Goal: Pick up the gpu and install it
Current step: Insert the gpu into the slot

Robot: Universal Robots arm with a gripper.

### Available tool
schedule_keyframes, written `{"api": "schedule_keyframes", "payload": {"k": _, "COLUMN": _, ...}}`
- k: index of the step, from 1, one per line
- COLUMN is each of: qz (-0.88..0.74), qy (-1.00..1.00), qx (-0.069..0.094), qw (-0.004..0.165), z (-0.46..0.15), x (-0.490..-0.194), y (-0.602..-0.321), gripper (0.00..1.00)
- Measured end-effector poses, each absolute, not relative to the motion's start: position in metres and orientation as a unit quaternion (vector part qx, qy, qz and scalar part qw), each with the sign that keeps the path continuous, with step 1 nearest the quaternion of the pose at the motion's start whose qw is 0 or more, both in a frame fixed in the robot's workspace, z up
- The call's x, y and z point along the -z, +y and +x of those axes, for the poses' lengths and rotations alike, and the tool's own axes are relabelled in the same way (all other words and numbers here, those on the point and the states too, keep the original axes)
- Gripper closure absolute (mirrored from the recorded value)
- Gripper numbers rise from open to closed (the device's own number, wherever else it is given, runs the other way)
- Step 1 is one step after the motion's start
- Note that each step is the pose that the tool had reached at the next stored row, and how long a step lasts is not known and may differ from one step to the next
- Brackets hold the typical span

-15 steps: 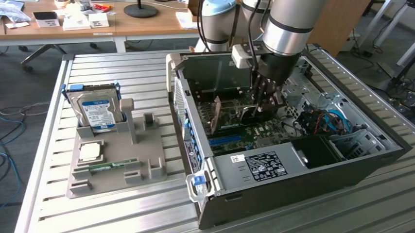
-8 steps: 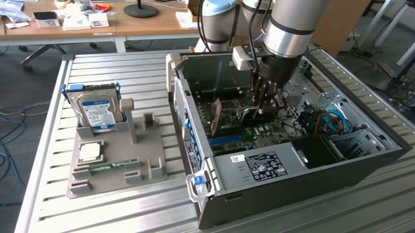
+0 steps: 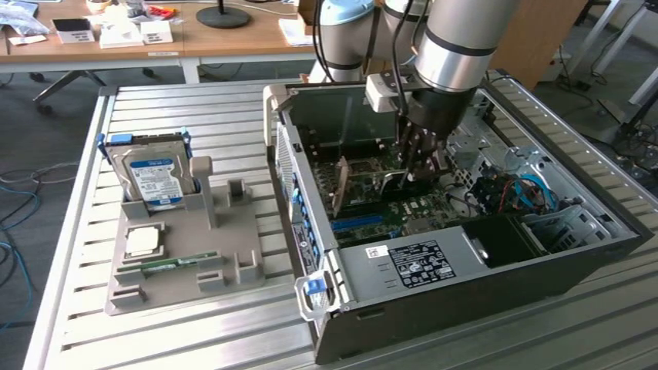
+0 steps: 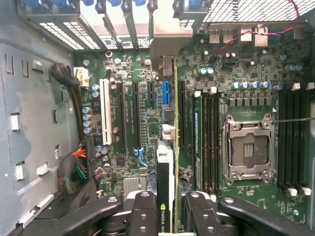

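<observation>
Your way in is from above, through the open side of the black metal computer case [image 3: 535,281]. Inside, the thin green gpu card [image 4: 165,172] stands on edge, clamped in the gripper [image 4: 167,196], and splits the green motherboard [image 4: 147,128]. The long black expansion slots [image 4: 120,118] beside it lie bare. A bundle of coloured cables [image 4: 74,167] crowds the case's grey wall, and the grey labelled power supply box [image 3: 411,262] lies along one long side of the case.
</observation>
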State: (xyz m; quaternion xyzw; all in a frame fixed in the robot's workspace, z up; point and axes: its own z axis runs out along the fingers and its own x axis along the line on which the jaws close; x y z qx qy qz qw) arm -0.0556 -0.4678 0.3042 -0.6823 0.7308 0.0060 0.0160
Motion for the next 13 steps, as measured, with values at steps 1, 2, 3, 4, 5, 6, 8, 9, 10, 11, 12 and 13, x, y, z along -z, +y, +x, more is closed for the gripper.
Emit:
{"api": "schedule_keyframes", "payload": {"k": 1, "qz": -0.682, "qy": 0.731, "qx": -0.006, "qw": 0.016, "z": -0.0556, "x": -0.3042, "y": -0.4678, "gripper": 0.73}}
{"api": "schedule_keyframes", "payload": {"k": 2, "qz": -0.682, "qy": 0.731, "qx": -0.006, "qw": 0.016, "z": -0.0556, "x": -0.3042, "y": -0.4678, "gripper": 0.73}}
{"api": "schedule_keyframes", "payload": {"k": 3, "qz": -0.682, "qy": 0.731, "qx": -0.006, "qw": 0.016, "z": -0.0557, "x": -0.3041, "y": -0.4678, "gripper": 0.73}}
{"api": "schedule_keyframes", "payload": {"k": 4, "qz": -0.682, "qy": 0.731, "qx": -0.006, "qw": 0.016, "z": -0.0557, "x": -0.3042, "y": -0.4678, "gripper": 0.73}}
{"api": "schedule_keyframes", "payload": {"k": 5, "qz": -0.682, "qy": 0.731, "qx": -0.006, "qw": 0.016, "z": -0.0563, "x": -0.3041, "y": -0.4678, "gripper": 0.73}}
{"api": "schedule_keyframes", "payload": {"k": 6, "qz": -0.682, "qy": 0.731, "qx": -0.006, "qw": 0.016, "z": -0.0571, "x": -0.3041, "y": -0.4678, "gripper": 0.73}}
{"api": "schedule_keyframes", "payload": {"k": 8, "qz": -0.682, "qy": 0.731, "qx": -0.006, "qw": 0.016, "z": -0.0585, "x": -0.3041, "y": -0.4678, "gripper": 0.73}}
{"api": "schedule_keyframes", "payload": {"k": 9, "qz": -0.682, "qy": 0.731, "qx": -0.006, "qw": 0.016, "z": -0.0588, "x": -0.3038, "y": -0.4678, "gripper": 0.73}}
{"api": "schedule_keyframes", "payload": {"k": 10, "qz": -0.682, "qy": 0.731, "qx": -0.006, "qw": 0.016, "z": -0.0590, "x": -0.3030, "y": -0.4678, "gripper": 0.73}}
{"api": "schedule_keyframes", "payload": {"k": 11, "qz": -0.682, "qy": 0.731, "qx": -0.006, "qw": 0.016, "z": -0.0592, "x": -0.3022, "y": -0.4678, "gripper": 0.73}}
{"api": "schedule_keyframes", "payload": {"k": 12, "qz": -0.682, "qy": 0.731, "qx": -0.006, "qw": 0.016, "z": -0.0593, "x": -0.3012, "y": -0.4678, "gripper": 0.73}}
{"api": "schedule_keyframes", "payload": {"k": 13, "qz": -0.682, "qy": 0.731, "qx": -0.006, "qw": 0.016, "z": -0.0595, "x": -0.3002, "y": -0.4678, "gripper": 0.73}}
